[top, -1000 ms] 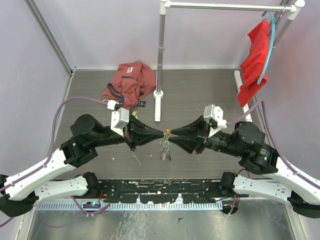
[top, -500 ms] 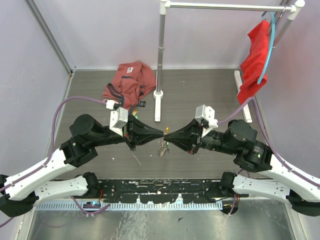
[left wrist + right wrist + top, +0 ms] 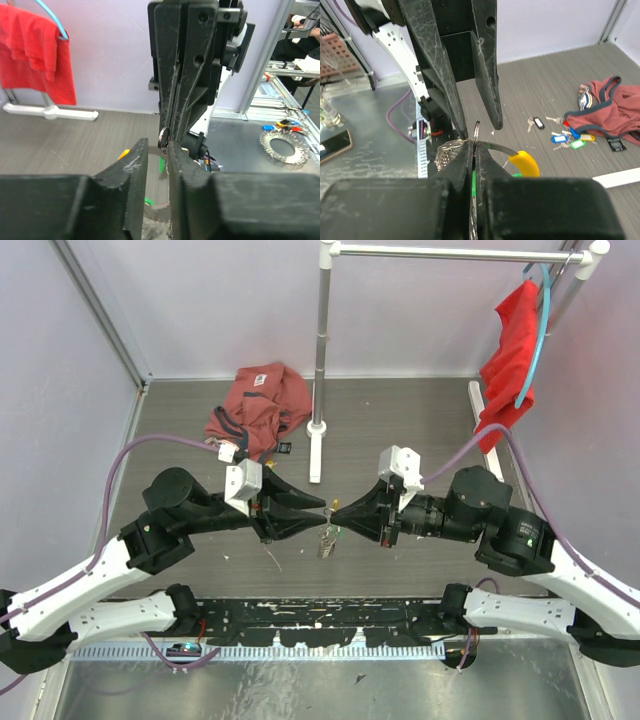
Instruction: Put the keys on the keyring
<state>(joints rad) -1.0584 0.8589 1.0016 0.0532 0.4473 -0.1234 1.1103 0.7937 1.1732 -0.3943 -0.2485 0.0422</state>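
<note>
The keyring hangs above the table's middle between the two arms, its silvery bunch dangling below. My right gripper is shut on the thin ring, with the curved yellow tag sticking out to the right of its fingers. My left gripper faces it tip to tip and stands open. In the left wrist view the ring lies against the right finger of that gripper, and a green tag shows below. Loose keys with blue, green and black tags lie on the table.
A crumpled red garment lies at the back left, beside the loose keys. The rack's upright pole and white foot stand just behind the grippers. A red cloth hangs from the rack at the right.
My right gripper shut on the ring. My left gripper, shut on it before, has opened its fingers.
</note>
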